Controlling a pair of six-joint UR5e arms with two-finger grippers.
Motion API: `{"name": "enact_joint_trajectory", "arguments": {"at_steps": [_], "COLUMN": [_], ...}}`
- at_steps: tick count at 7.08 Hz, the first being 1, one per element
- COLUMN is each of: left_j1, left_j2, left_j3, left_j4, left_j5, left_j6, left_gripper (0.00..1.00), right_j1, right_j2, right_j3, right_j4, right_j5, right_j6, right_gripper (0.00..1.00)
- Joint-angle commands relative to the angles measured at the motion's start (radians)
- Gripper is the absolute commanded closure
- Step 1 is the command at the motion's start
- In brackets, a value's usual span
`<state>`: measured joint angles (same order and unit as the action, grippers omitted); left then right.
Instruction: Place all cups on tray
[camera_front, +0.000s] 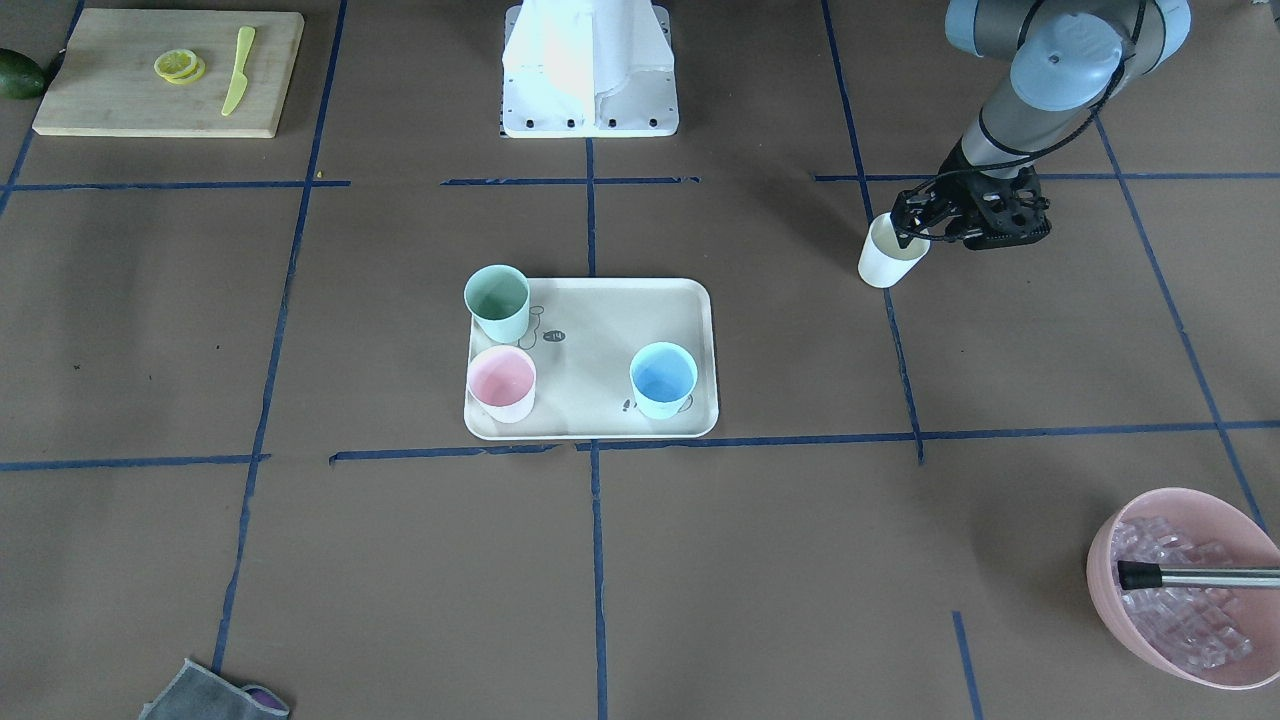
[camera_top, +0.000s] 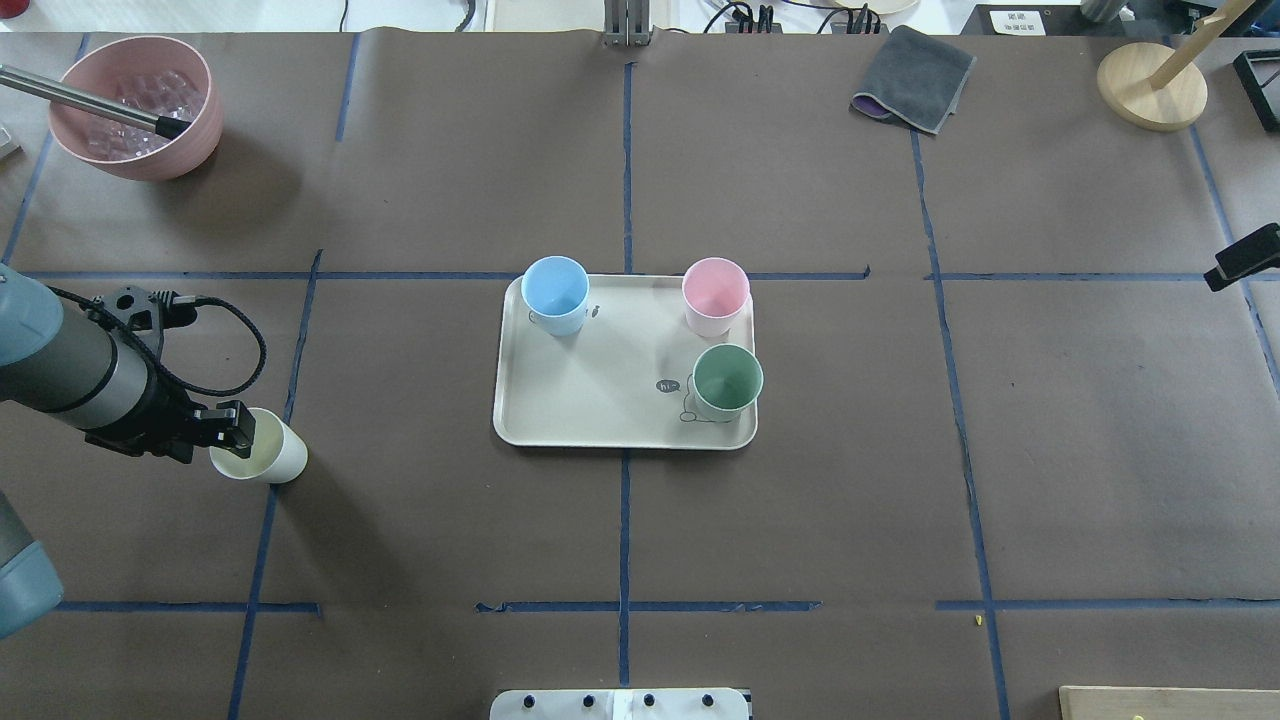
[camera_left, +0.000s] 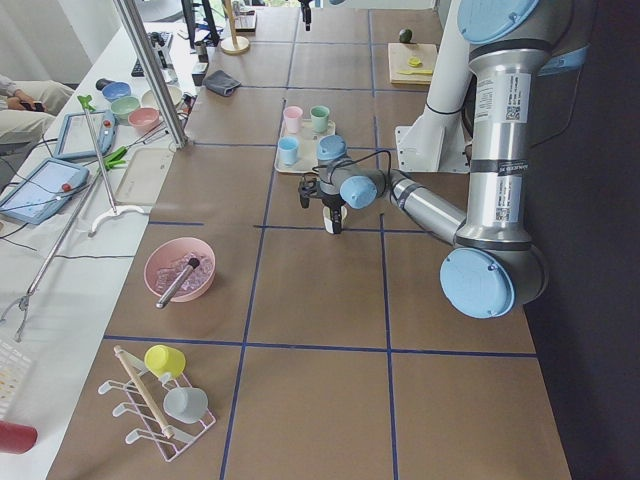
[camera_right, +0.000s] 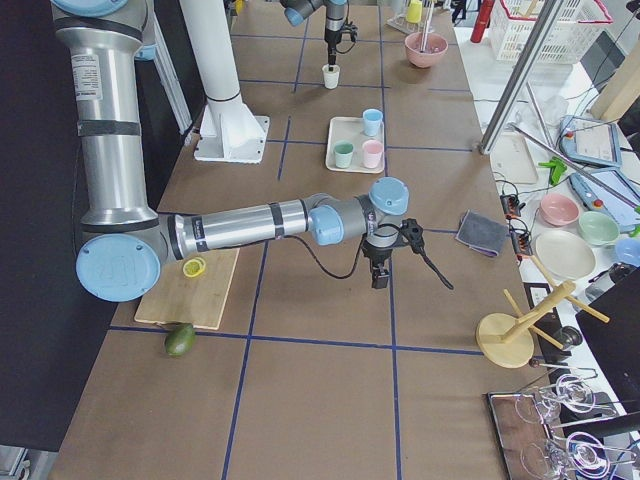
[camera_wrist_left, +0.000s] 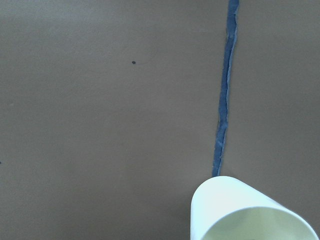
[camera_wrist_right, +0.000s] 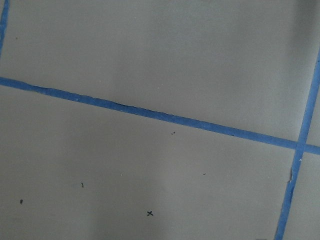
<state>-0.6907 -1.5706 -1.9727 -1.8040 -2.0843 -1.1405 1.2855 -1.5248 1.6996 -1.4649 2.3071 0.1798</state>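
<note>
Overhead exterior view of the brown-papered surface (camera_top: 450, 150), ruled with blue tape: three of the four cups stand on the beige tray (camera_top: 600, 400) at centre. The blue cup (camera_top: 555, 293) is at one far corner, the pink cup (camera_top: 715, 295) at the other, and the green cup (camera_top: 727, 380) is just in front of the pink one, beside the tray's small cartoon drawing. The cream cup (camera_top: 270, 458) is off the tray, well apart to the robot's left, upright beside a tape line. The left pincer (camera_top: 238, 428) reaches it from the side and is closing on its rim, one finger inside the mouth. The right pincer (camera_right: 380, 278) hangs over bare paper on the other half of the surface, shown only from the side, so whether it is apart or together cannot be told. A pink bowl (camera_top: 190, 140) of ice cubes sits at the far left corner, a grey cloth (camera_top: 915, 90) at the far right, and a wooden cutting board (camera_front: 120, 100) with lemon slices lies near the robot's base.
</note>
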Motion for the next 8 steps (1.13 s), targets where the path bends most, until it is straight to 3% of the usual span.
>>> {"name": "enact_joint_trajectory", "arguments": {"at_steps": [1,4,5,7,8], "left_j1": [0.019,0.017,0.017,0.022,0.04], "left_j2": [-0.026,-0.096,-0.173,-0.439,-0.515], "left_j3": [0.002,-0.05,-0.046,0.006,0.093], "left_j4": [0.0,0.029,0.073,0.304,0.293], "left_j5": [0.0,0.001,0.003,0.004,0.006], "left_j6": [-0.024,-0.056,-0.127,-0.174,-0.235], "left_gripper": [1.0,1.0,1.0,1.0,1.0], "right_j1": [0.0,0.0,0.0,0.0,0.0], "right_j2": [0.002,0.0,0.0,0.0,0.002], "right_j3": [0.0,0.006,0.008,0.008,0.008], "right_j4": [0.0,0.0,0.0,0.0,0.0], "right_j5": [0.0,0.0,0.0,0.0,0.0], "right_j6": [0.001,0.003,0.007,0.015,0.015], "right_gripper": [0.0,0.0,0.0,0.0,0.0]}}
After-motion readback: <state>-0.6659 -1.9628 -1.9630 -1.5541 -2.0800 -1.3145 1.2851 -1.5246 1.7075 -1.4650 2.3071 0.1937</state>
